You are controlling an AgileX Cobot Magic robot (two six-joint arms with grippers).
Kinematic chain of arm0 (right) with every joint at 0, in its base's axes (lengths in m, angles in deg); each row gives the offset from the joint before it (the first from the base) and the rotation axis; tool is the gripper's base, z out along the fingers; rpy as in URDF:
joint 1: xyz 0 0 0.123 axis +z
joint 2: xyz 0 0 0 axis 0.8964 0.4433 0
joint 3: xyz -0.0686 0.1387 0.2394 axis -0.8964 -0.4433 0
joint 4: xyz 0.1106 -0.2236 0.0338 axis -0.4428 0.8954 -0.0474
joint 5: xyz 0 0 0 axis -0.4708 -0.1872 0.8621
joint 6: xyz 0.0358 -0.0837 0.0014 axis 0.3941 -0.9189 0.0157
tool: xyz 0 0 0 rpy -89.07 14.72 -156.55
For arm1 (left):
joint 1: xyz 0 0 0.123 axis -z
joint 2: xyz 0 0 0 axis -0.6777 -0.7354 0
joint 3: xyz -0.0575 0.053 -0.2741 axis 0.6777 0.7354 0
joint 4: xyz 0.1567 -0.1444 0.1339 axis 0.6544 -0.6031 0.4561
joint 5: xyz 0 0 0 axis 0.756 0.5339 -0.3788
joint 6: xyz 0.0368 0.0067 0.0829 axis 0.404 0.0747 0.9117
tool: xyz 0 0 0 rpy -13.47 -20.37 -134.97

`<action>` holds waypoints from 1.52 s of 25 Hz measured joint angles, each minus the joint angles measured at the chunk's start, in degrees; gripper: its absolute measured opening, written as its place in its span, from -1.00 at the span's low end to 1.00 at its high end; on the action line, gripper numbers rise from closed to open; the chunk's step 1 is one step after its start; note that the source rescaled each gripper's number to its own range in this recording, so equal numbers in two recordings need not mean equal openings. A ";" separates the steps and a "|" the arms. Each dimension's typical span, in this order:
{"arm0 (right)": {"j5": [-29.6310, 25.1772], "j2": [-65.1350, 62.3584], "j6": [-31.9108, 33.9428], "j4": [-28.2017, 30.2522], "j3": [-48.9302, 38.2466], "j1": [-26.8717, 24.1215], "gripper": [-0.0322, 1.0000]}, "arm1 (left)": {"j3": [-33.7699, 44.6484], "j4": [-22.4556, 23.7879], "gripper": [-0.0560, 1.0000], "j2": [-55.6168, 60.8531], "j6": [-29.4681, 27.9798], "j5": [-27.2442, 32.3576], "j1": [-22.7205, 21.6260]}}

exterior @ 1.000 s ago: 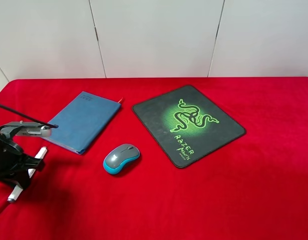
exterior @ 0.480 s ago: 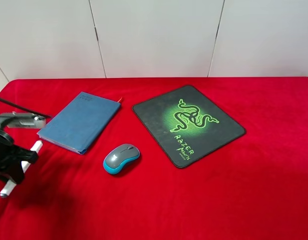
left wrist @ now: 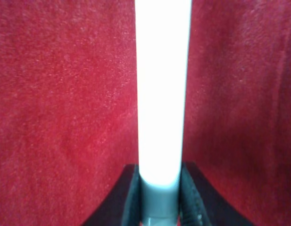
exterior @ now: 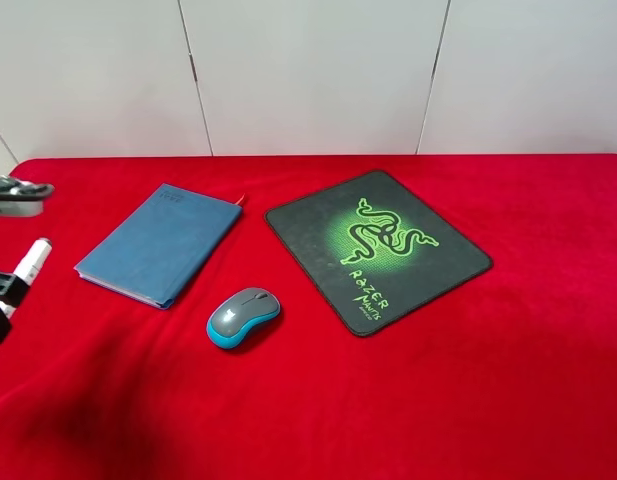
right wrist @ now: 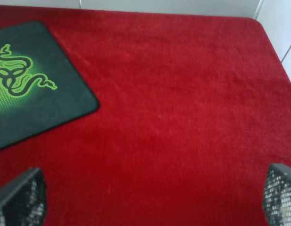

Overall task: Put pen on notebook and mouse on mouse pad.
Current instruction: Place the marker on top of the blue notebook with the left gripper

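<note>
Left gripper [left wrist: 159, 190], clamped on the pen [exterior: 30, 262], has raised it off the counter [exterior: 438, 400], left of the notebook [exterior: 160, 243]. The mouse [exterior: 243, 316] still sits beside the mouse pad [exterior: 438, 265].

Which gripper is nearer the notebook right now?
Left. The left gripper, holding the pen, hangs left of the notebook; the right gripper is open over red cloth on the far side of the mouse pad.
</note>
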 joint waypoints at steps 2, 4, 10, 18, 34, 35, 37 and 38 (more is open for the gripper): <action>0.00 0.00 0.00 0.00 0.00 0.00 1.00 | 0.00 0.00 -0.89 2.63 0.00 0.97 0.00; 0.00 0.00 0.00 0.00 0.00 0.00 1.00 | 0.00 0.00 -0.89 5.30 -0.02 2.04 0.00; 0.00 0.00 0.00 0.00 0.00 0.00 1.00 | -0.89 0.00 -0.89 9.56 -0.02 6.04 0.00; 0.00 0.00 0.00 0.00 0.00 0.00 1.00 | -7.38 0.00 -0.89 8.24 -0.02 9.71 0.00; 0.00 0.00 0.00 0.00 0.00 0.00 1.00 | -25.96 0.00 -0.89 -16.81 3.79 10.64 0.00; 0.00 0.00 0.00 0.00 0.00 0.00 1.00 | -27.27 0.00 -0.89 -18.53 4.21 10.57 0.00; 0.00 0.00 0.00 0.00 0.00 0.00 1.00 | -29.48 0.00 -0.89 -21.99 5.02 10.51 0.00; 0.00 0.00 0.00 0.00 0.00 0.00 1.00 | -30.61 0.00 -0.89 -23.46 5.28 10.40 0.00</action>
